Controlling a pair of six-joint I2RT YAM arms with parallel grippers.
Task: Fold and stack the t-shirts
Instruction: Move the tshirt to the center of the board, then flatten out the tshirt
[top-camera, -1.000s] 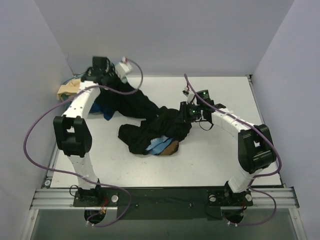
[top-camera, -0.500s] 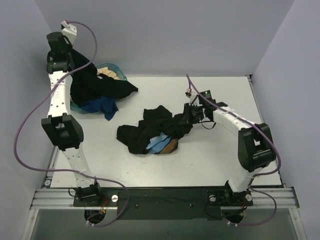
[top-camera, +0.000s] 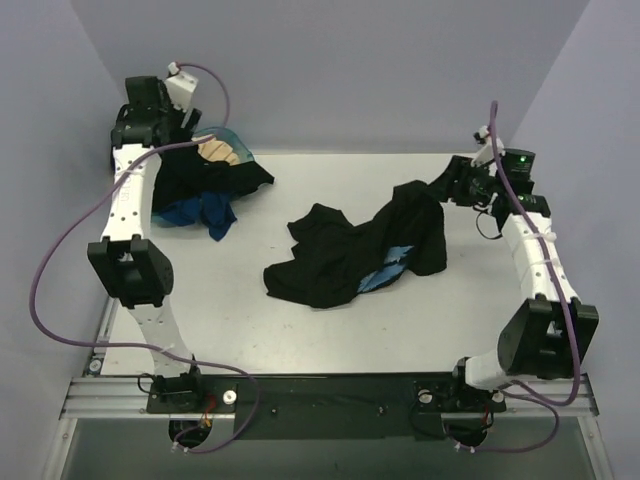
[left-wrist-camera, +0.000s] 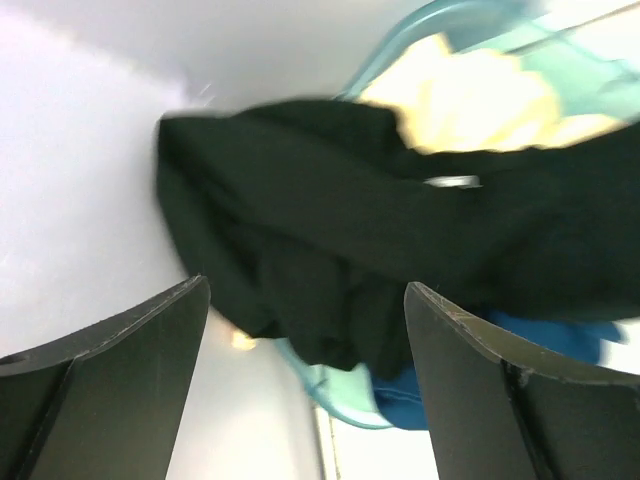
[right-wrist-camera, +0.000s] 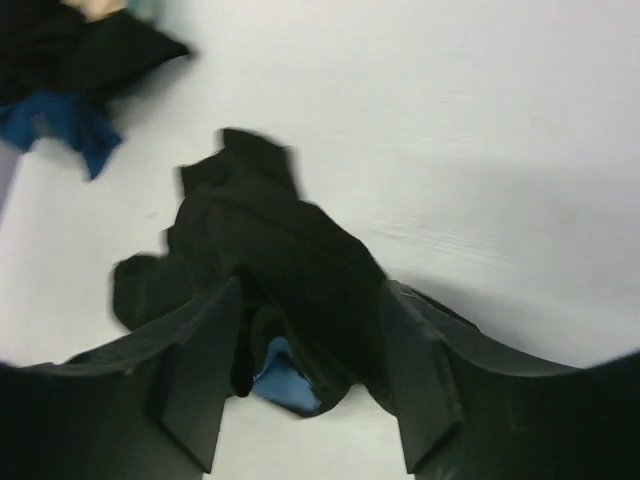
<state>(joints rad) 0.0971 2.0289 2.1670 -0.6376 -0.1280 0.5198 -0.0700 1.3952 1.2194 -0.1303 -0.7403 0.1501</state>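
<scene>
A black t-shirt (top-camera: 340, 255) lies crumpled mid-table, a light-blue patch (top-camera: 385, 275) showing under its fold. One end is stretched up toward my right gripper (top-camera: 455, 183). In the right wrist view that gripper (right-wrist-camera: 312, 300) is open, its jaws apart with the black cloth (right-wrist-camera: 290, 250) still lying between them. My left gripper (top-camera: 148, 128) hangs high at the far left; it (left-wrist-camera: 305, 300) is open and holds nothing. Below it another black t-shirt (left-wrist-camera: 350, 220) drapes over the teal basket (left-wrist-camera: 339, 399), together with a cream one (left-wrist-camera: 480, 100) and a blue one (left-wrist-camera: 398, 402).
The teal basket (top-camera: 238, 140) sits in the far-left corner against the walls, with the cream shirt (top-camera: 222, 150) inside and the blue shirt (top-camera: 205, 212) spilling onto the table. Walls close in the left, back and right sides.
My left gripper opened and the black t-shirt it held up dropped onto the basket. My right arm swung right and back, dragging the middle shirt out long, and its jaws opened.
</scene>
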